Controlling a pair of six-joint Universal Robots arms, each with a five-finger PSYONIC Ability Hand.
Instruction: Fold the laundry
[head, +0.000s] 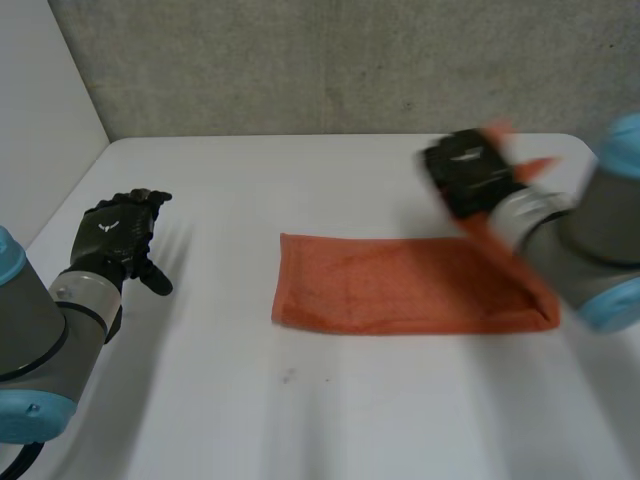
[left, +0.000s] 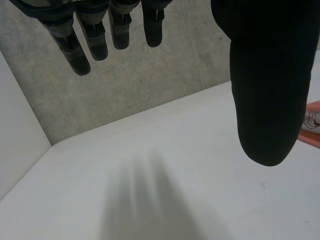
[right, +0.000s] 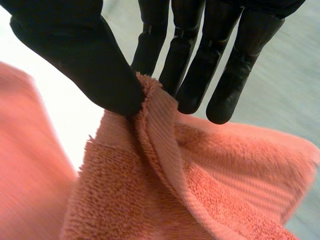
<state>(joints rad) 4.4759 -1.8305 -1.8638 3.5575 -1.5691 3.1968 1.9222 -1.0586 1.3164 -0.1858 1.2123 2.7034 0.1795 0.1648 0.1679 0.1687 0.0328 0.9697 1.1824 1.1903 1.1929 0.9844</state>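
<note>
Black right hand (right: 75, 50) clamps a raised edge of the orange terry towel (right: 165, 200) between thumb and fingers. The rest of the towel lies flat, mid-way across the white worktop (head: 300, 400). The left hand (head: 118, 235) hovers with fingers relaxed and apart, well clear of the towel. Risk: the pinch looks shallow and may slip, and the unheld end may drag, skewing the fold. No container is present.

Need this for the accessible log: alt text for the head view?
The right hand holds one end of an orange towel raised above the white table; the rest lies flat as a long strip. The left hand is open over the table, apart from the towel.
</note>
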